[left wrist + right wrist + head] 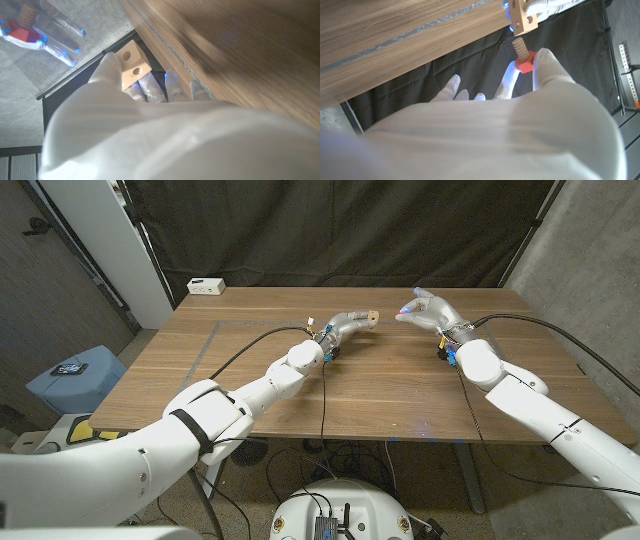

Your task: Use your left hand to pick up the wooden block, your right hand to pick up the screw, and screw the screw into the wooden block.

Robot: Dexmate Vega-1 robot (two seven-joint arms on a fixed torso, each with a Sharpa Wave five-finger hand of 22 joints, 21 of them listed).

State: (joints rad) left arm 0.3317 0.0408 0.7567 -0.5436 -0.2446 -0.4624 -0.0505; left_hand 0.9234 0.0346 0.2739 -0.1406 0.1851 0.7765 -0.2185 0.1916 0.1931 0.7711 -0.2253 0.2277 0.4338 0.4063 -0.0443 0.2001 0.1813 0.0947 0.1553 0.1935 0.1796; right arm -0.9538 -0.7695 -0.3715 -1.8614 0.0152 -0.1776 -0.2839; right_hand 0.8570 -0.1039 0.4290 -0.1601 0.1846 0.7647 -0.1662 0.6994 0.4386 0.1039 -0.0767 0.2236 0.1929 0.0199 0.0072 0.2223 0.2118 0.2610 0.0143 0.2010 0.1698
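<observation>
Your left hand point(347, 327) grips the wooden block point(371, 316) above the counter point(400, 395), holes showing. Your right hand point(432, 313) pinches the red-headed screw point(522, 56) in its fingers point(543, 62), threaded tip just beside the block, whether touching is unclear.

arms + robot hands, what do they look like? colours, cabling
Both arms are glossy white rounded shells; the left arm has a black band. Black cables run along each forearm, with blue fittings at the wrists. The left robot hand and right robot hand wear white fabric gloves.
</observation>
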